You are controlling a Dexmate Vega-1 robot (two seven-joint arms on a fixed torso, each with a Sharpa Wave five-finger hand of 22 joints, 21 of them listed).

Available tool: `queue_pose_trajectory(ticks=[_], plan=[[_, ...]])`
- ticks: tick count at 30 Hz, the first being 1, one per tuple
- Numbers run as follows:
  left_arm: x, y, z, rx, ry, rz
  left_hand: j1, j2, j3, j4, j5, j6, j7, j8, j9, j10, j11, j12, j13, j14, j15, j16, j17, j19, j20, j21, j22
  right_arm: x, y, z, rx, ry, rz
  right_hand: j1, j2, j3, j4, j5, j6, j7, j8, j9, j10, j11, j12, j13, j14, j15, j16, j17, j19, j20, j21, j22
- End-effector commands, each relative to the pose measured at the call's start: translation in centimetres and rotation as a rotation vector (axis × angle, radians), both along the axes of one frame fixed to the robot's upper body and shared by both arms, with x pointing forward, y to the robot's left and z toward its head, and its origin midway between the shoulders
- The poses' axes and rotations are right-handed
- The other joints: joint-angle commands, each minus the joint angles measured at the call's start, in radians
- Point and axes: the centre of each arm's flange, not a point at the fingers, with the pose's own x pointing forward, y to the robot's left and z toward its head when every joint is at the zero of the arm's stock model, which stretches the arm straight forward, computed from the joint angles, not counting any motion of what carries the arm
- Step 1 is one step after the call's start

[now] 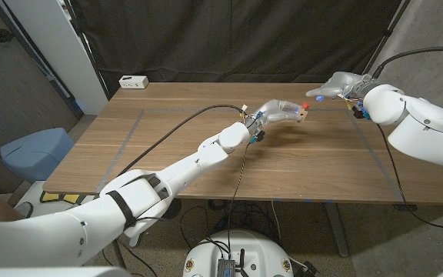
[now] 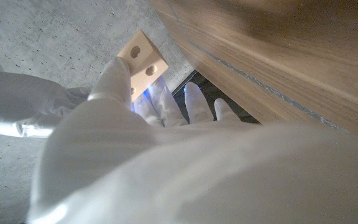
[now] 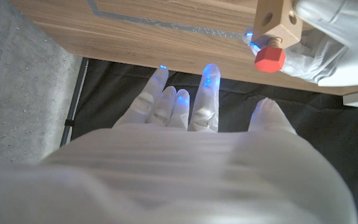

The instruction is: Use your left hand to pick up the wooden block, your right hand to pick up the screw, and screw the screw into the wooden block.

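Far left at the back of the table [image 1: 168,146] I see a white power strip [image 1: 133,81]. Toward the middle, my left hand [image 1: 277,112] is raised over the wood, pinching the wooden block [image 1: 301,115] at its fingertips; through the left wrist camera the block's [image 2: 143,60] drilled holes face me. The red-headed screw [image 1: 305,105] sits in the block, its head [image 3: 270,60] sticking out. On the right, my right hand [image 1: 335,85] hovers near the screw, fingers spread, holding nothing.

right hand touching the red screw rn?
Apart. Right wrist view: the right hand has open fingers, clear of the red screw seated in the wooden block.
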Motion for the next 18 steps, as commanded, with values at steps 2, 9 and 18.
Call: queue_pose_trajectory(ticks=[2,9,18], plan=[[-0.2,0.7,1.0,-0.032,-0.038,0.014,-0.011,0.021,0.022,0.027,0.002,0.095,0.022,0.007,0.002,0.01,-0.002,0.009,0.089,0.007,-0.049,-0.001,0.002,-0.003,0.004,0.0,0.002,0.3,-0.5,-1.5,0.186,-0.075,0.046,-0.002,0.012,-0.002,-0.002,-0.005,-0.008,-0.001,-0.012,0.002,0.007,0.02,0.007,0.002,0.001,0.009,0.004,0.003,0.01,0.016,0.007,0.003],[-0.2,0.6,0.8,-0.041,-0.041,0.012,-0.011,0.022,0.021,0.027,0.001,0.096,0.022,0.008,0.002,0.01,-0.002,0.008,0.089,0.008,-0.05,0.0,0.002,-0.003,0.004,0.0,0.002,0.3,-0.9,-2.5,0.282,-0.105,0.069,-0.012,0.025,-0.003,0.0,-0.012,-0.044,0.001,-0.032,0.004,0.003,0.038,0.009,0.003,0.016,0.052,0.009,0.005,0.02,0.051,0.01,0.005],[0.0,0.5,0.6,-0.081,-0.052,0.018,-0.012,0.022,0.02,0.027,0.0,0.098,0.024,0.009,0.002,0.011,-0.002,0.008,0.088,0.012,-0.05,0.002,0.002,0.003,0.001,0.002,0.002,0.3,-1.5,-3.6,0.403,-0.142,0.102,-0.027,0.031,-0.008,0.002,-0.021,-0.12,-0.019,-0.063,0.006,0.005,0.045,0.012,0.005,0.013,0.04,0.008,0.007,0.04,0.06,0.017,0.008]])
